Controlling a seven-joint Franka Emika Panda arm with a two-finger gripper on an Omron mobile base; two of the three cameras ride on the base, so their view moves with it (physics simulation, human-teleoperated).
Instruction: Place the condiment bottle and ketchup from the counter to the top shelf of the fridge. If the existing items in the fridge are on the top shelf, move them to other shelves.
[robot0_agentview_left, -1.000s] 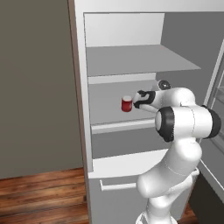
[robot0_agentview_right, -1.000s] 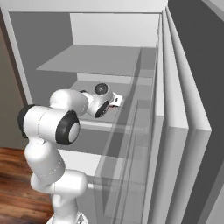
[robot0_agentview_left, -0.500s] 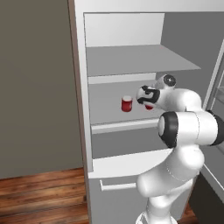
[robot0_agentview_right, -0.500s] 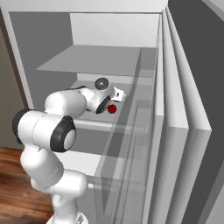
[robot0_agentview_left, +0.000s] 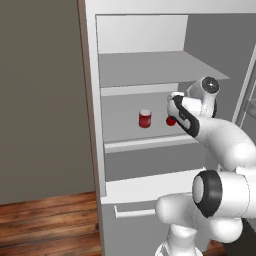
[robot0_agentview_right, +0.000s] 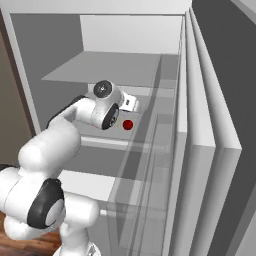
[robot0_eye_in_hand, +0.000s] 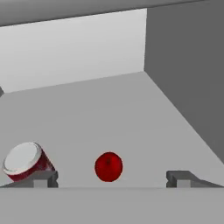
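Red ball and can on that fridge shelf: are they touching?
Apart. The hand view shows bare grey shelf between the red ball and the can; the left base view shows the gap too.

Grey shelf (robot0_eye_in_hand: 131, 113), pale back wall, darker side wall at right. Red apple (robot0_eye_in_hand: 108, 166) sits near the front, between the wide-spread jaws. Red can (robot0_eye_in_hand: 25, 161) with white lid stands left, beside one fingertip (robot0_eye_in_hand: 41, 178).

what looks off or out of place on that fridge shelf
Nothing stands out. The can stands upright on the middle shelf, unspilled, and the red ball sits beside it, apart from it. The gripper hangs in front of the ball with its jaws open and holds nothing.
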